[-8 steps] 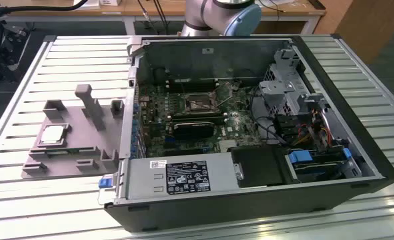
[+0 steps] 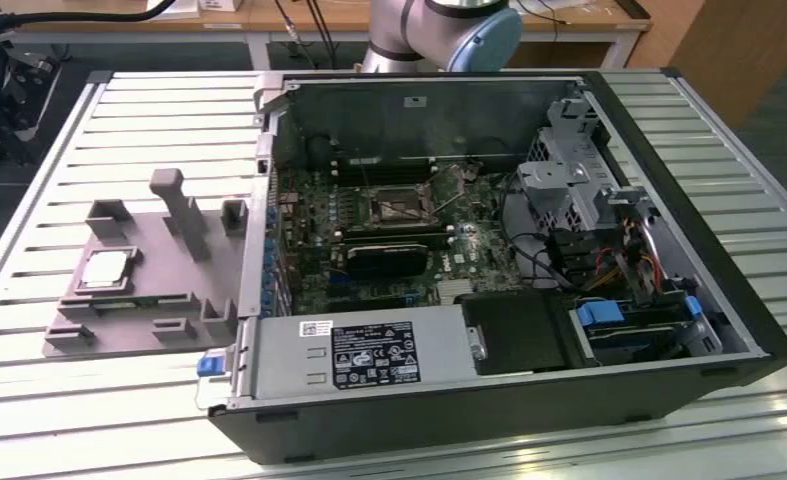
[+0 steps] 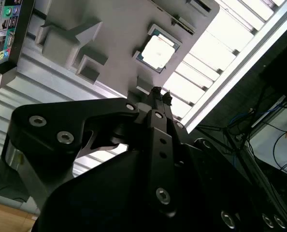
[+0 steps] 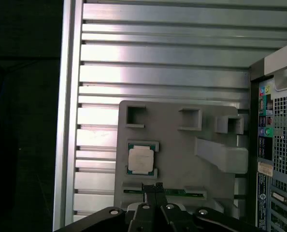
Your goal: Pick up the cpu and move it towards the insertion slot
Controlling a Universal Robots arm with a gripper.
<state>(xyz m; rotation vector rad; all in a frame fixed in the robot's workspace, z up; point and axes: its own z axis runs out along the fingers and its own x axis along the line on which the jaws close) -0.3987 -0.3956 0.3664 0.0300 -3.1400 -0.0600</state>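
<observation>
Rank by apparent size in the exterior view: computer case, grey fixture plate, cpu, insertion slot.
1. computer case
2. grey fixture plate
3. insertion slot and cpu: nearly alike. The slot sits farther from the camera, so I won't rank them.

Silver-grey arm with a blue cap, and a black gripper
The arm (image 2: 413, 30) is a round silver-grey tube, and its joint carries a light blue cap (image 2: 491, 40). The gripper (image 3: 157, 92) is matt black in both wrist views, built from flat angular link plates (image 3: 61, 130) with rounded corners. Small silver screws (image 3: 37, 120) with round heads sit in these plates, and two narrow black fingers (image 4: 147, 192) end in small tips
</observation>
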